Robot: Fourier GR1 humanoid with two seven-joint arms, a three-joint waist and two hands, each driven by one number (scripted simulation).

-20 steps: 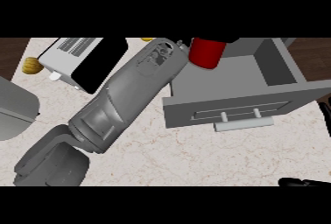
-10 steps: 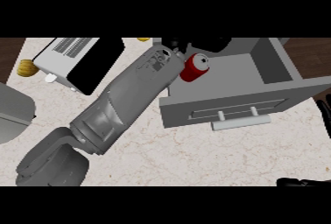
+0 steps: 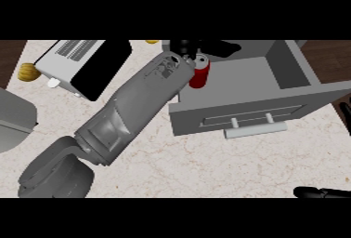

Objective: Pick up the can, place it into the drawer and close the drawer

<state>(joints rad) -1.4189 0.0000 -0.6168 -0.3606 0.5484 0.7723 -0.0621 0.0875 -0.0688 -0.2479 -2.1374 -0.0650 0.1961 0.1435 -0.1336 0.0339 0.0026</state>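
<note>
The red can (image 3: 198, 76) stands upright inside the open grey drawer (image 3: 274, 79), against its left wall. My left forearm reaches up from the lower left, and my left hand (image 3: 205, 47) sits just beyond the can's top at the drawer's back left corner. Its black fingers (image 3: 227, 46) spread to the right, away from the can, and do not wrap it. The drawer front with its pale bar handle (image 3: 255, 126) is pulled out toward me. My right hand (image 3: 322, 192) rests at the lower right edge, only its dark fingers showing.
A white and black toaster (image 3: 82, 65) stands left of my arm, with a small yellow item (image 3: 27, 72) beside it. A grey rounded object (image 3: 14, 121) sits at the left edge. Marble counter (image 3: 226, 162) stretches in front of the drawer.
The can has gone from between my left hand's fingers down into the drawer's left side. My left hand stays at the drawer's back, fingers now spread. The right hand has not moved.
</note>
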